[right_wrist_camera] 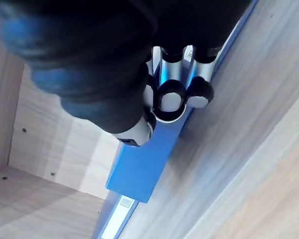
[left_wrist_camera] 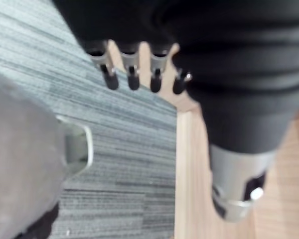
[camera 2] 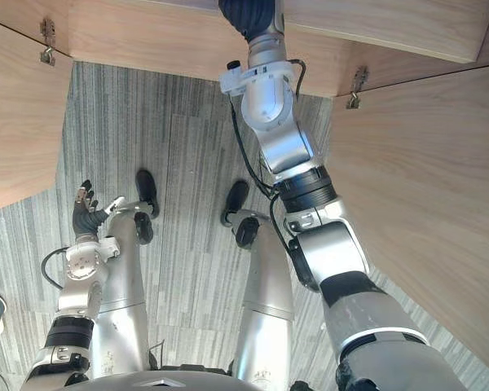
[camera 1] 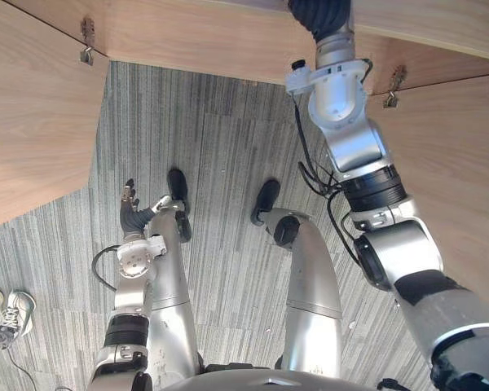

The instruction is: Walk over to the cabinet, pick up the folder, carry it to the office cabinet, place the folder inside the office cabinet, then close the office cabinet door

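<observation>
The blue folder [right_wrist_camera: 138, 172] is inside the office cabinet [right_wrist_camera: 45, 149], its long side running along one of the pale wood panels, with a back corner of the compartment showing behind it. A small white label [right_wrist_camera: 122, 201] sits at its near end. Whether it already rests fully on the panel cannot be told.

The right robot hand [right_wrist_camera: 170, 85] is closed on the folder. Its dark-tipped fingers [right_wrist_camera: 199, 93] curl over the folder's edge and the thumb [right_wrist_camera: 135, 130] presses against the blue face. In the head views the right arm reaches up and forward past the cabinet's front edge [camera 1: 187, 37], and the hand's dark back shows at the top edge, its fingers out of view.

Both doors stand open, the left door [camera 1: 33, 122] and the right door [camera 1: 460, 155] swung out to either side, each with a metal hinge [camera 1: 87, 42] at its inner corner.

The left robot hand [camera 1: 131, 213] hangs low at the robot's left side over the grey striped carpet [camera 1: 220, 138], its fingers [left_wrist_camera: 131, 67] loosely straight and holding nothing. A person's white shoes [camera 1: 6, 314] stand on the carpet at the far left.
</observation>
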Controlling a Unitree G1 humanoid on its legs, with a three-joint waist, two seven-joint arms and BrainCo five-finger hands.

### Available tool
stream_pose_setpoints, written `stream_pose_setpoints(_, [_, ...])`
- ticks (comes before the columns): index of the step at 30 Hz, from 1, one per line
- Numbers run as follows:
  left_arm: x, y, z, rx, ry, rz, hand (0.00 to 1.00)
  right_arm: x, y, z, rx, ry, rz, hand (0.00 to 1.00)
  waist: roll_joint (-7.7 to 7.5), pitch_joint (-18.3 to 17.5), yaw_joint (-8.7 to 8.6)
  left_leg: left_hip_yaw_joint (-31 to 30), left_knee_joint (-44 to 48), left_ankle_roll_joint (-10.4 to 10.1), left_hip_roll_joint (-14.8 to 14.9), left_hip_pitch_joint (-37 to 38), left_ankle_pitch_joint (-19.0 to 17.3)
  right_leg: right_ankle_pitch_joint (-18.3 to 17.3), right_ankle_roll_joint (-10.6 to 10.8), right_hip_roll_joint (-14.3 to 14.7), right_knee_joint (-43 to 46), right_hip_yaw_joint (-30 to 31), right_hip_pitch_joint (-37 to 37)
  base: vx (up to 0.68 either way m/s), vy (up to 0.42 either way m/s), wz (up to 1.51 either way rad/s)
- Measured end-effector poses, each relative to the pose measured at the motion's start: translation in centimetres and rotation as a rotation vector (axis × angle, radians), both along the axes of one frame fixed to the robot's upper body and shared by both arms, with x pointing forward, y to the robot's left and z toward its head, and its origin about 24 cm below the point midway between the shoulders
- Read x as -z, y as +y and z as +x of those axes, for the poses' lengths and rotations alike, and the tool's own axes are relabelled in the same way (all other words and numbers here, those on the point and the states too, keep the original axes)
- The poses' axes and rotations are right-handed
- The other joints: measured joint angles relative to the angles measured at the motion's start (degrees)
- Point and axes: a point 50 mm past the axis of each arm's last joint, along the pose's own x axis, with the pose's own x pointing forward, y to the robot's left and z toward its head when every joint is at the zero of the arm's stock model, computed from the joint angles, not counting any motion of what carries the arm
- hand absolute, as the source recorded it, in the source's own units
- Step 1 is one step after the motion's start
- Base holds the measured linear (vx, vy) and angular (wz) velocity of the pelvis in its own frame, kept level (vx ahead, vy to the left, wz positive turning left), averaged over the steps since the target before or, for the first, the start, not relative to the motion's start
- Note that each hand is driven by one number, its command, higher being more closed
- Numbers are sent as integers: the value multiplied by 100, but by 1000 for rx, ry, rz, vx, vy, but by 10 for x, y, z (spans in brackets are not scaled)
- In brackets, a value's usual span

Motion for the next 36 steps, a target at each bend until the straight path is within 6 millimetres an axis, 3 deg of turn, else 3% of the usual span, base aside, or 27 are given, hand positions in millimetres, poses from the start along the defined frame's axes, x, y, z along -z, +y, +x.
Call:
stream_pose_setpoints(10, [5, 9, 0, -23, 8, -17, 0, -20, -18, 19, -78, 111, 203, 100, 3, 9, 21, -91, -206, -30, -79, -80, 104, -9, 14, -60, -108, -138, -24, 13, 15, 6])
stream_pose_setpoints(17, [11, 14, -2, -48, 28, -63, 0, -41, -21, 19, -124, 108, 277, 100, 7, 27, 37, -99, -382, -70, -114, -83, 177, 0, 6, -75, -231, -186, -22, 21, 8, 4])
stream_pose_setpoints(25, [14, 13, -3, -55, 24, -104, 0, -77, -41, 11, -114, 54, 326, 100, 8, 70, 78, -124, -674, -119, -138, -33, 370, 14, -19, -91, -332, -278, -11, 18, -13, 6])
stream_pose_setpoints(36, [16, 12, -4, -54, 25, -121, 0, -76, -57, 23, -142, 137, 435, 100, 12, 73, 79, -126, -1014, -120, -182, 76, 645, 172, -80, -102, -560, -365, 53, 5, -12, 3])
